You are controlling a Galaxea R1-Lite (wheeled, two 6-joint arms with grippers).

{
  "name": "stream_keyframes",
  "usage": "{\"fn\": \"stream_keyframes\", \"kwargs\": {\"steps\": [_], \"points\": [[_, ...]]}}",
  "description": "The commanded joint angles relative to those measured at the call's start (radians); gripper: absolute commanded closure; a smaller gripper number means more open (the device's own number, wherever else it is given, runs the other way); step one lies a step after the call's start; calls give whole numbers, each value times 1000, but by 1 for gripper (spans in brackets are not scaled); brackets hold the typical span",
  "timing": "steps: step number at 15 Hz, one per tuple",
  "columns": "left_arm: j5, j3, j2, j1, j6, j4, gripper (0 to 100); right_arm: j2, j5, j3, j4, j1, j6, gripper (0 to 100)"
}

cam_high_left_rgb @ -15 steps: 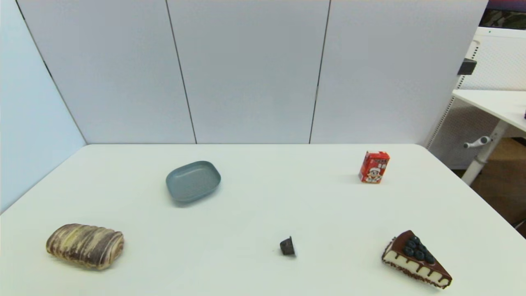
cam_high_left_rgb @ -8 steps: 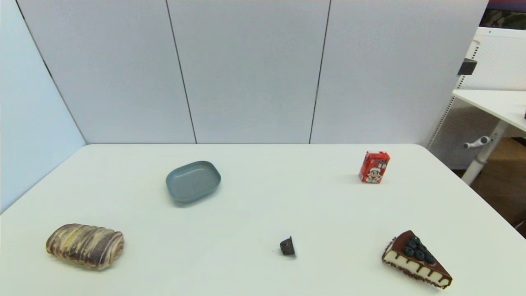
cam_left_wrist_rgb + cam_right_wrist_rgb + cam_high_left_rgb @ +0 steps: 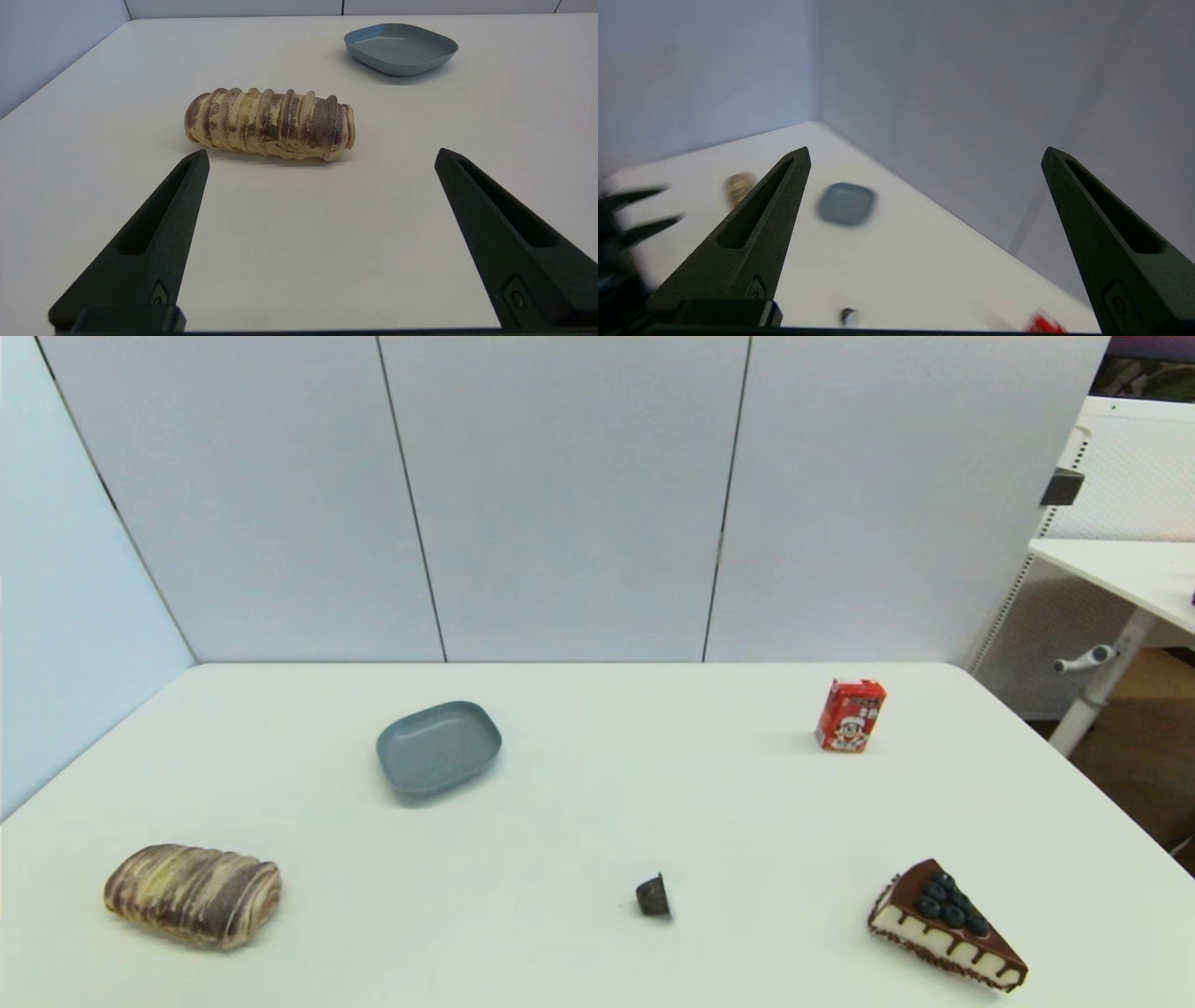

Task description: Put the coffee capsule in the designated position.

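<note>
The capsule (image 3: 653, 895) is seen lying on its side on the desk (image 3: 597, 784), near the front edge at about 5 o'clock from the desk's middle, untouched. The cake (image 3: 945, 924) sits at 3 o'clock from it, the carton (image 3: 850, 714) at 1 o'clock, well apart. The tray (image 3: 439, 747) is at 10 o'clock, the bread (image 3: 193, 894) at 9 o'clock. No target mark is seen on the desk.

The left gripper (image 3: 321, 156) is held spread wide, empty, low over the desk just short of the bread, likely parked. The right gripper (image 3: 926, 154) is also spread wide and empty, raised and looking down across the desk; the capsule (image 3: 848, 316) shows below it, so an approach is judged to be starting. Pickup is not yet done.
</note>
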Motion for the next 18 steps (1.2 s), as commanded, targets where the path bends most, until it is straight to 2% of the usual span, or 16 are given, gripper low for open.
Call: {"fn": "stream_keyframes", "kwargs": {"steps": [1,3,4,5,6,9,10,11,13,15,18], "points": [[0,0,1,0,0,-1,0,155,281,-191,166,42,-34,0],[0,0,1,0,0,0,0,244,268,-299,303,77,-24,0],[0,0,1,0,0,-1,0,281,267,-341,337,77,-4,0],[0,0,1,0,0,0,0,321,238,-368,344,86,65,0],[0,0,0,0,0,-1,0,355,146,-384,344,125,127,0],[0,0,1,0,0,-1,0,455,-309,-384,351,304,308,0],[0,0,1,0,0,-1,0,485,-399,-370,355,340,357,0],[0,0,1,0,0,-1,0,516,-444,-344,381,364,401,0],[0,0,1,0,0,-1,0,554,-457,-332,509,378,423,0],[0,0,1,0,0,0,0,586,-474,-322,599,395,460,0],[0,0,1,0,0,-1,0,652,-520,-252,634,422,564,0]]}}
